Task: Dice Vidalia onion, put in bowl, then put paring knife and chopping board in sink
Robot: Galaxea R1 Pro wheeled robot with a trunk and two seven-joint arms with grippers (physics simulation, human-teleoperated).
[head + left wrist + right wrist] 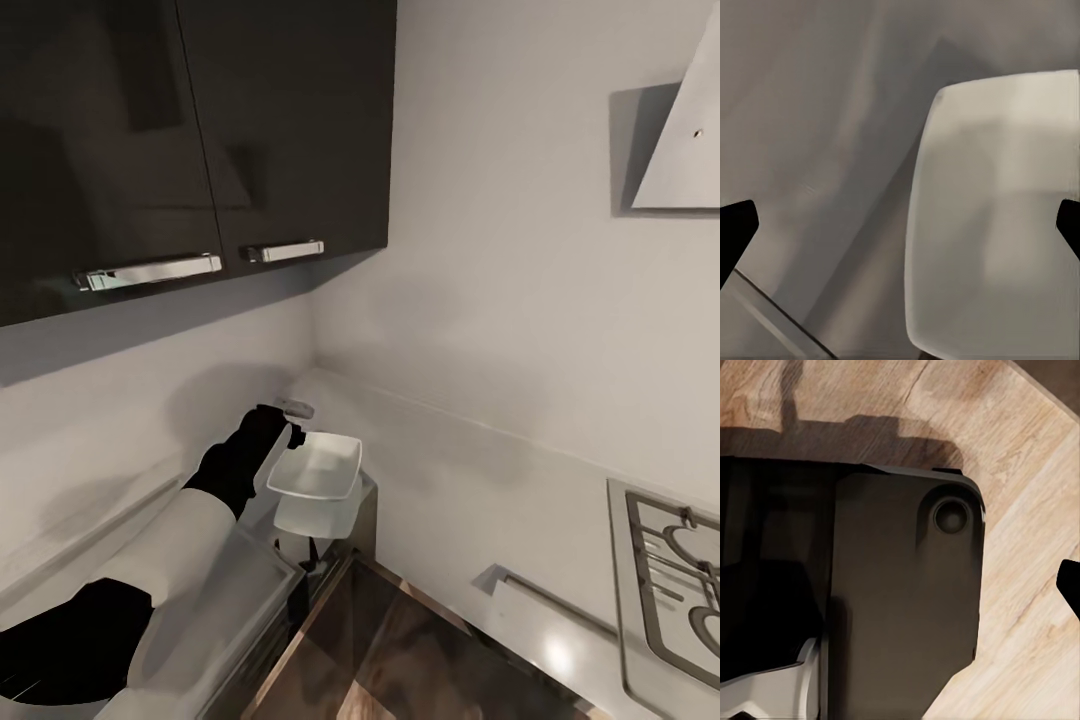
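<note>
One white bowl (316,467) sits on the grey table (470,470) near the wall corner, the left tool (283,425) hovering just beside its rim, fingers spread wide. Whether the right tool (1071,589), hanging over wooden floor (1020,472), is open cannot be told.

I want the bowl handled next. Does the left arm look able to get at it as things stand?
Probably yes. The left gripper hovers right beside the bowl with its fingers spread wide, and nothing stands between them on the countertop.
</note>
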